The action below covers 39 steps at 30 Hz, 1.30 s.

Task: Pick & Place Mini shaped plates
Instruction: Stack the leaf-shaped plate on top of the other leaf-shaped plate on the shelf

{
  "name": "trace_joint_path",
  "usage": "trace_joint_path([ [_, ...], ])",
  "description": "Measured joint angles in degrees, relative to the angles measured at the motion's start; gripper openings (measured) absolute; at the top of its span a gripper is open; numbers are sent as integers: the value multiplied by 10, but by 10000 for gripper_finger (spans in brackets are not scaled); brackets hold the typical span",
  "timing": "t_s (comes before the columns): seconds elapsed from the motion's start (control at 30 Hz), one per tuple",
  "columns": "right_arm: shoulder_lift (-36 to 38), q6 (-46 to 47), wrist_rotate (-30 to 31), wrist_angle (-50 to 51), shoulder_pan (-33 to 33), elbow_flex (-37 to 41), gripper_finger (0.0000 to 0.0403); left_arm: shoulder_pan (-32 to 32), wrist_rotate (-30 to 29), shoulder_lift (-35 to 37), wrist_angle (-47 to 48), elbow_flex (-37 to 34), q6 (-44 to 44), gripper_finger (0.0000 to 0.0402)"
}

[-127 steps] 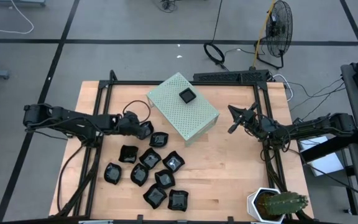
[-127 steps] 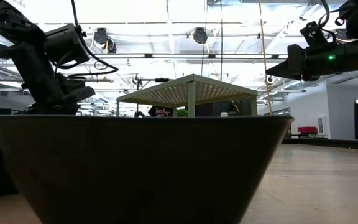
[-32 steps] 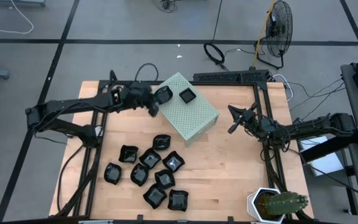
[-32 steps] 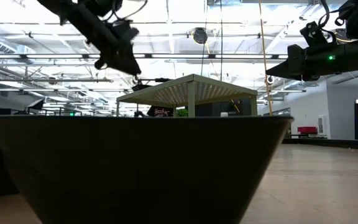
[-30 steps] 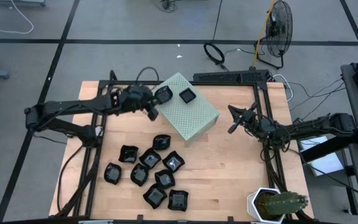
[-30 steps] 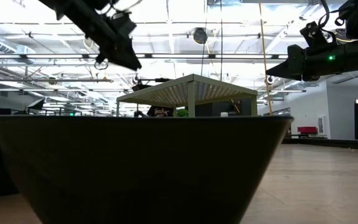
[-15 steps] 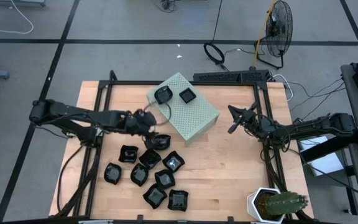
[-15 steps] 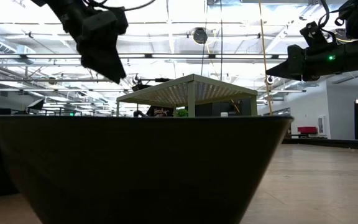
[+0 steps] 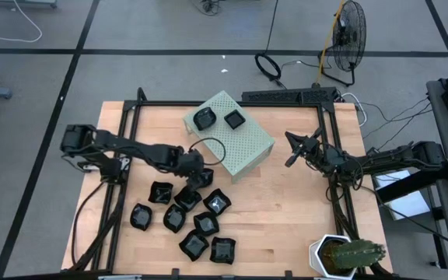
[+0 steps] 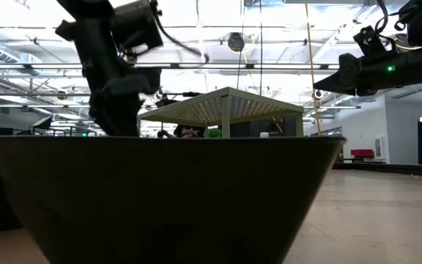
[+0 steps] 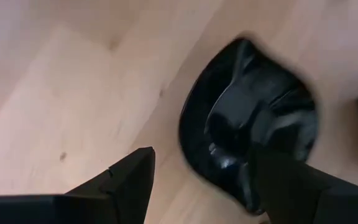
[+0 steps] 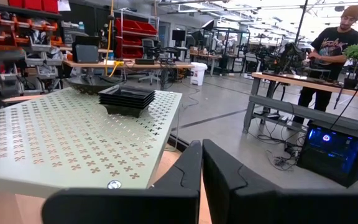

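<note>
Several plates done: a rounded glossy black dish (image 9: pixel 203 118) and a stack of square black dishes (image 9: pixel 234 119) sit side by side on top of the pale green perforated box (image 9: pixel 243 148) at the far middle of the light wooden table (image 9: pixel 286 218).
Rest of the plates: about nine more glossy black mini dishes (image 9: pixel 197 222) bunched up on the table on the near side of the box, some touching each other.
Left gripper (image 9: pixel 197 176): down low at the far end of that bunch, jaws spread wide around a leaf-shaped black dish (image 11: pixel 248 121), one finger (image 11: pixel 126 183) just outside the rim and the other reaching in over the bowl. Nothing gripped yet as far as anyone can see.
Right gripper (image 9: pixel 292 148): parked off to the right of the box, jaws closed, holding nothing.
How they'd handle: probably light, stiff and pretty slick with that gloss, so pinching across the raised rim looks like the safest bet. Likely chips if dropped.
Which way it points: the target dish sits bowl up, flat on the wood. Looks leaf-shaped with pointed corners, so there's a somewhat longer axis to line up on.
Low view: mostly blocked by one dark dish (image 10: pixel 160 198) right in front of the lens.
</note>
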State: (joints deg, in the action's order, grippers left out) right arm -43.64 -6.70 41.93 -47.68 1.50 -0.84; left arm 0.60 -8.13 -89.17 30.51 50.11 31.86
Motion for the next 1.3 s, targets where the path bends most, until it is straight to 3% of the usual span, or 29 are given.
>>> trace_joint_path([
  [0.23, 0, 0, 0, -1, 0, 0, 4, -20, 4, -46, -5, 0, -9, 243],
  [0.53, 0, 0, 0, 0, 0, 0, 4, -28, 19, -51, -6, 0, -32, 213],
  [1.3, 0, 0, 0, 0, 0, 0, 4, -28, 5, -46, -5, 0, -38, 44],
])
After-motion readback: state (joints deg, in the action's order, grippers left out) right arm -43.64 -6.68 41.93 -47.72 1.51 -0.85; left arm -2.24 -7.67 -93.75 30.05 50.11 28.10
